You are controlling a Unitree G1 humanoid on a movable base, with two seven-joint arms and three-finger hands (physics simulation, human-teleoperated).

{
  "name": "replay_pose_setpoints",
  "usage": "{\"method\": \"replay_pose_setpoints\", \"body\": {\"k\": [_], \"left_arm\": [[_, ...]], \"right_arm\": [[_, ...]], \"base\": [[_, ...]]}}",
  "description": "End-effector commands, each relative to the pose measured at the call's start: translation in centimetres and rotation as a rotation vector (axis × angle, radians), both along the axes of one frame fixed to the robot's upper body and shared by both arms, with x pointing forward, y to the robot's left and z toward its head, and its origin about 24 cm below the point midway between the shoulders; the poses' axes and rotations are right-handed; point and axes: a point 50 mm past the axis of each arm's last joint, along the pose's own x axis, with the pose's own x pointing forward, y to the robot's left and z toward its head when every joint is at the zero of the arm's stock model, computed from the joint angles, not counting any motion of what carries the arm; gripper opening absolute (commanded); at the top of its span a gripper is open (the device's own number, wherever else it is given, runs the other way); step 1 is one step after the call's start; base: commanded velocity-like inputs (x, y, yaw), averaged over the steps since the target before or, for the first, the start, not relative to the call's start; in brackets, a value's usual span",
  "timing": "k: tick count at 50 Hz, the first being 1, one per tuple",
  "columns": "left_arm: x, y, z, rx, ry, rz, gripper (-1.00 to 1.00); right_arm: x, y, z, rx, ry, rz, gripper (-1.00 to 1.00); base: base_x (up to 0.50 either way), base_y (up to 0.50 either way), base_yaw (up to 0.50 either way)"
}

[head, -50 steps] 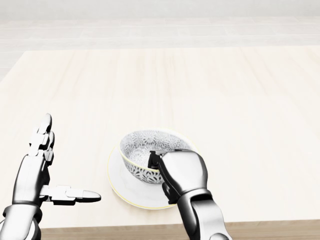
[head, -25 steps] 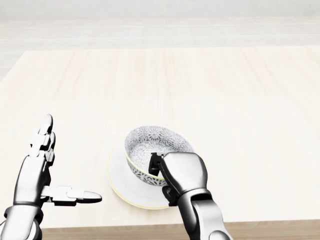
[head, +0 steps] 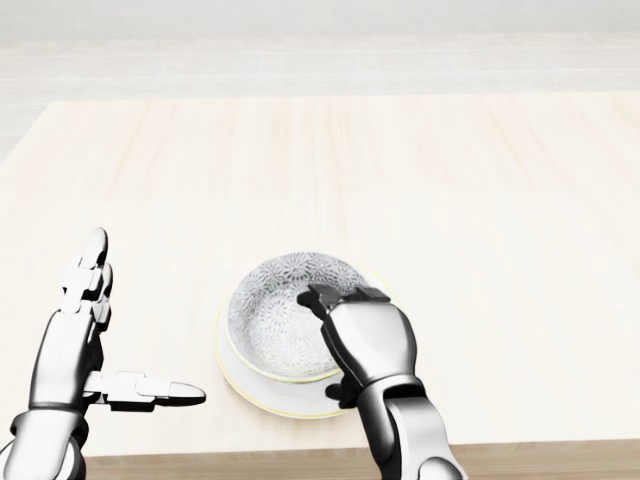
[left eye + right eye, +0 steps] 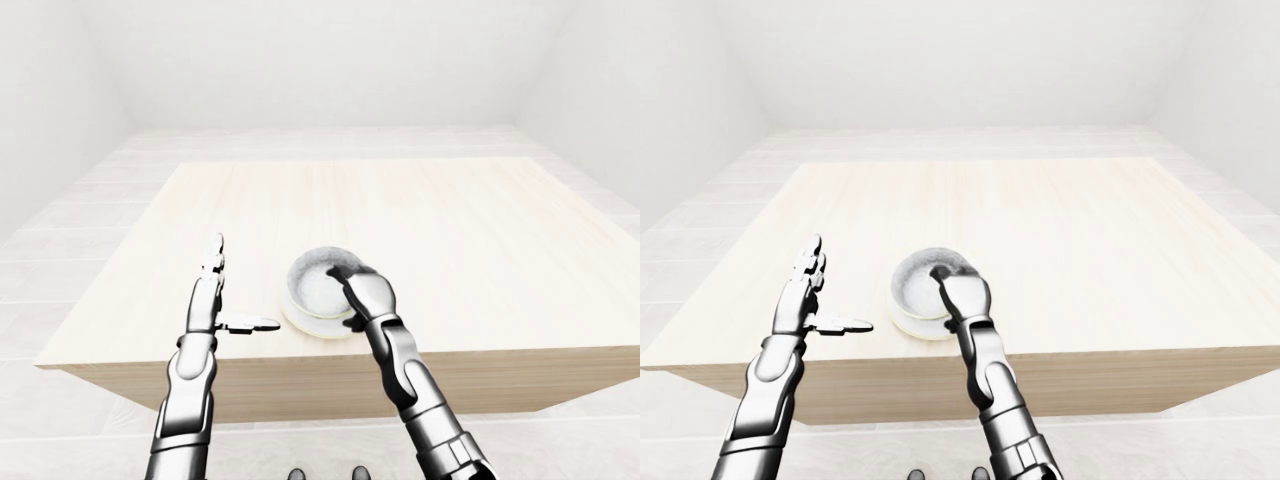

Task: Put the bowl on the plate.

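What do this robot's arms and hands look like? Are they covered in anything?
No sleeves or visible cables. Both arms are bare, glossy silver-grey metal shells with black joints between the segments. The left hand has three slim, segmented silver fingers with dark knuckle joints and rounded tips. The right hand shows a smooth, rounded silver back with black finger parts at its top. No markings show.

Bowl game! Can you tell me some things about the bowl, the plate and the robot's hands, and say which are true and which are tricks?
1. The bowl sits on the plate. True.
2. The left hand holds the bowl. False: it is open, apart from the bowl, at the head view's left.
3. The right hand is at the bowl's rim. True.
4. The bowl is plain white inside. False: it has a pattern.
5. The plate lies in the middle of the table. False: it is near the bottom edge.
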Motion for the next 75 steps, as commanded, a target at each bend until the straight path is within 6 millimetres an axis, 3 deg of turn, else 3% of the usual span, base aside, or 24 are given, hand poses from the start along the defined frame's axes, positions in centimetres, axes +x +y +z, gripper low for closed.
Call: {"method": "replay_pose_setpoints", "body": {"k": [1, 7, 21, 23, 38, 61, 75], "left_arm": [[-0.1, -0.1, 0.1, 0.001, -0.002, -0.003, 1.00], [0.0, 0.0, -0.1, 0.002, 0.001, -0.001, 1.00], [-0.1, 0.0, -0.1, 0.002, 0.002, -0.001, 1.00], [-0.1, 0.0, -0.1, 0.001, 0.002, -0.001, 1.00], [-0.2, 0.0, 0.1, -0.001, -0.001, -0.001, 1.00], [-0.3, 0.1, 0.3, -0.006, -0.003, 0.000, 1.00], [-0.5, 0.1, 0.4, -0.005, -0.004, -0.001, 1.00]], "right_arm": [[0.1, -0.1, 0.1, -0.005, -0.011, -0.005, 0.42], [0.1, -0.1, 0.0, -0.003, -0.008, -0.007, 0.77], [0.1, -0.2, 0.0, 0.001, -0.008, -0.010, 0.87], [0.1, -0.2, 0.1, 0.003, -0.012, -0.010, 1.00], [-0.5, -0.3, 1.6, 0.015, -0.037, 0.005, 1.00], [-2.3, -1.7, 7.3, 0.120, -0.154, 0.029, 1.00], [-3.2, -2.7, 8.7, 0.124, -0.191, 0.019, 1.00]], "base": [[0.00, 0.00, 0.00], [0.00, 0.00, 0.00], [0.00, 0.00, 0.00], [0.00, 0.00, 0.00], [0.00, 0.00, 0.00], [0.00, 0.00, 0.00], [0.00, 0.00, 0.00]]}}
